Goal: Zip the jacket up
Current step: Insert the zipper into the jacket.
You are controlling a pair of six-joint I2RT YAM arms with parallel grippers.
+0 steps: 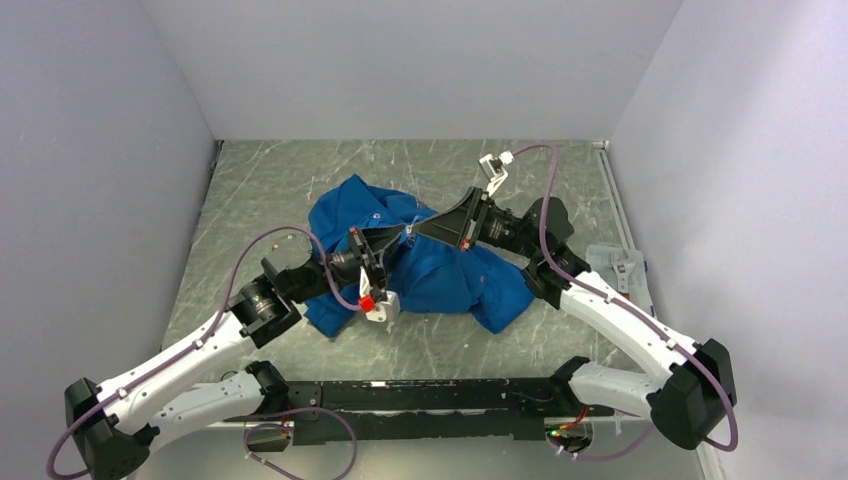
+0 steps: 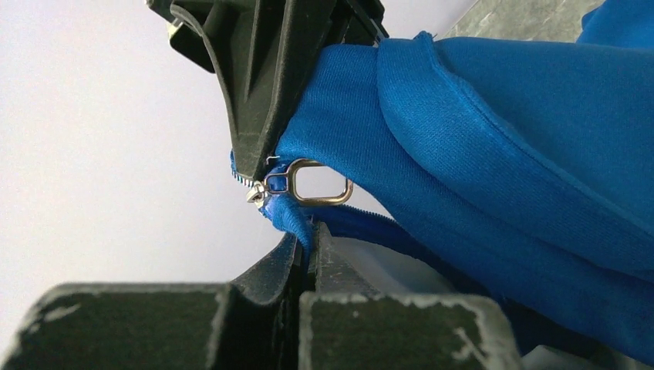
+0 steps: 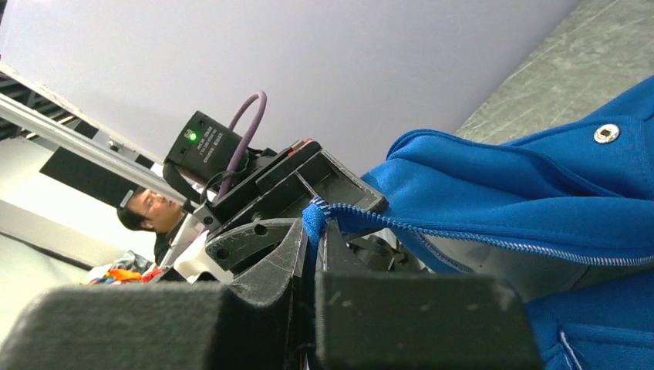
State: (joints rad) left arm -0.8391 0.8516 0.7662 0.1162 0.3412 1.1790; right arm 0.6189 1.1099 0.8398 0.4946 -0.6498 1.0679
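Grey marbled table (image 1: 300, 180) between pale walls carries the jacket (image 1: 450, 280), heaped, with the zipper end that bears the pull (image 2: 320, 183) lifted between the two arms and the rest trailing away from the pull in loose folds. The left gripper (image 2: 306, 243) is clamped tight on a pinch of blue cloth just below the pull; the right gripper (image 3: 312, 231) is closed as tightly on the tape end just beside the pull, one dark finger tip almost touching the slider. Neither appears to hold the pull itself, which hangs free between them. Whether the two rows of teeth (image 3: 493, 243) are already joined at the pull cannot be made out. The likely trouble lies in those thin grips: a tug apart could draw the cloth out of one pair of jaws, and the end would drop. A thick rolled fold lies right against the pull — if the slider is driven that way, the fold could be dragged in and jam it. The heap beyond the pull is slack and creased, so the zipper line may buckle rather than run straight.
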